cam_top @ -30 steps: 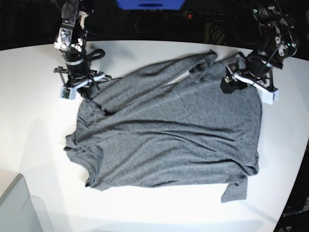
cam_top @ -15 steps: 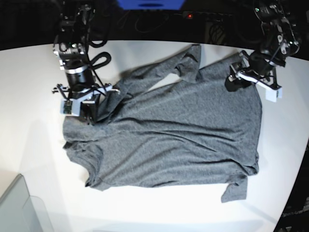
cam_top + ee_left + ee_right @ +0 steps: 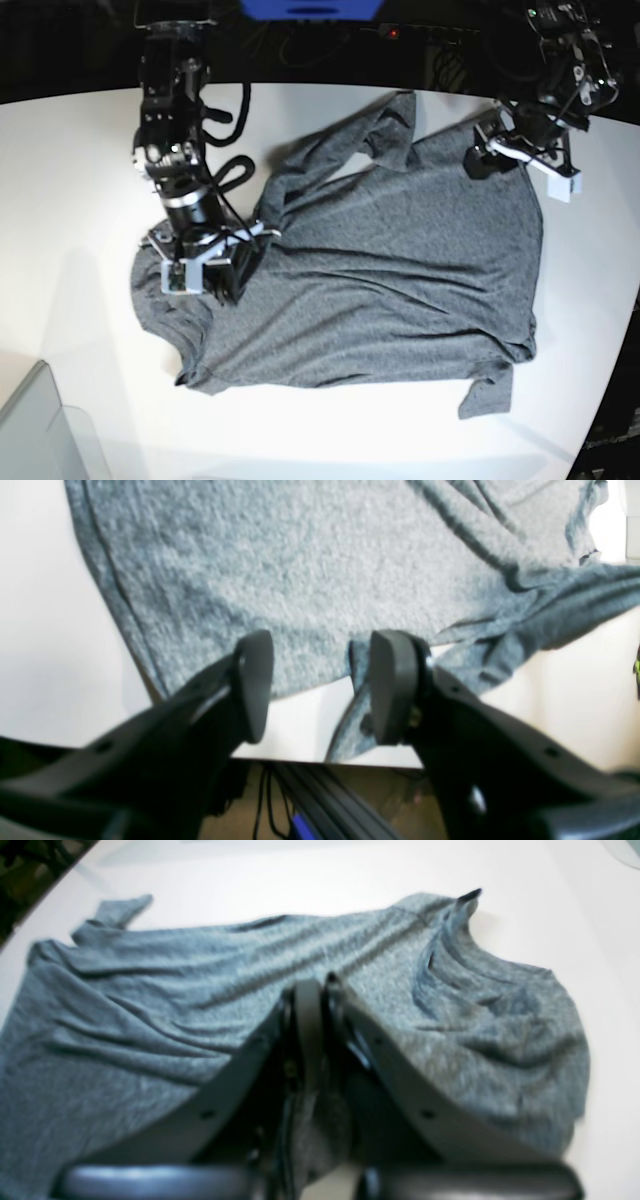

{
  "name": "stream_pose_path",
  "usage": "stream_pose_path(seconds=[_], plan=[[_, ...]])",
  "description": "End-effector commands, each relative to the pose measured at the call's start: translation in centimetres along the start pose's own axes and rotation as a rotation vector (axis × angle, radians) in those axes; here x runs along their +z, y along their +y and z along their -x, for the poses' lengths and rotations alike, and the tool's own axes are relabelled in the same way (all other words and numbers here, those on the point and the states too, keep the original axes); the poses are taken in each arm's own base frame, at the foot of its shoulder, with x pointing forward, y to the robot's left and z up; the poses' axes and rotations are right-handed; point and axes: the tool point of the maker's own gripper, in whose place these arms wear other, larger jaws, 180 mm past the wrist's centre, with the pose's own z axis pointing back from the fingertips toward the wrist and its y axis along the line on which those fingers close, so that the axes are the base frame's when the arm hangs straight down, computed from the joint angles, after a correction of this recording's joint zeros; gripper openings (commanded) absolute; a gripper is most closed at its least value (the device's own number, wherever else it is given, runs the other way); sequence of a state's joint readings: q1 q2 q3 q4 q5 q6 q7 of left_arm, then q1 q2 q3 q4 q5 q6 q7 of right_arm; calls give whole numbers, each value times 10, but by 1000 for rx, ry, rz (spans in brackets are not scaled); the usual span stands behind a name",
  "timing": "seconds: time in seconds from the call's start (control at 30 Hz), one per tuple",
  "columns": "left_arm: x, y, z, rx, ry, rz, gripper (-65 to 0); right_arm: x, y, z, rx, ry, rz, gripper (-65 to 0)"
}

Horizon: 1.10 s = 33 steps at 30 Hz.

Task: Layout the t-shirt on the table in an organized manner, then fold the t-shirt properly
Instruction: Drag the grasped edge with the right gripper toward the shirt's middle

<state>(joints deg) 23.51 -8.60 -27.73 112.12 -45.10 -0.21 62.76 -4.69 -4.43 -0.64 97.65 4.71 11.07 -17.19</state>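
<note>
The dark grey t-shirt (image 3: 400, 270) lies spread and wrinkled on the white table (image 3: 70, 180), one sleeve bunched at the back (image 3: 392, 115). On the left of the base view, my right gripper (image 3: 222, 278) is raised above the shirt's left part. The right wrist view shows this gripper (image 3: 312, 1000) shut, with a fold of t-shirt (image 3: 150, 1005) pinched between the jaws. My left gripper (image 3: 480, 162) hovers at the shirt's back right corner. Seen from the left wrist, that gripper (image 3: 320, 685) is open over the hem of the t-shirt (image 3: 280, 570), holding nothing.
A translucent grey bin corner (image 3: 40, 430) sits at the front left. The table's back edge (image 3: 300, 756) lies right under my left gripper, with dark cables below it. A blue object (image 3: 310, 8) and cables lie behind the table.
My right gripper has travelled forward and toward the shirt's middle, dragging the shirt's left edge with it; the back sleeve shifted left. My left gripper barely moved and stayed open.
</note>
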Motion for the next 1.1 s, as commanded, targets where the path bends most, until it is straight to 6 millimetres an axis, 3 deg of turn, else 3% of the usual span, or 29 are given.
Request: stream_pose_path(seconds=[0.0,0.13,0.27,0.4,0.5,0.63,0.87,1.07], plan=[[4,-3,-2,-7,-10,10,-333,-11,3,-15,17,-40,-20,-650],[6,0,7,-2,10,2,-265,-46,-1,5,54,79,-42,-612],[5,1,18,2,38,1,-183,-51,-3,9,53,126,-41,-497],[-6,-26,45,-43,125,67,-126,-32,0,-3,57,78,-39,-414],[-12,-44,62,-63,177,114,-122,-19,2,-10,60,51,-39,-365],[-18,-58,79,-115,221,132,-122,-7,2,0,63,67,-34,-307],[-31,-67,95,-274,257,81,-121,2,-8,17,83,111,-25,-296],[-53,-73,108,-259,309,88,-121,7,-8,24,84,127,-22,-296]])
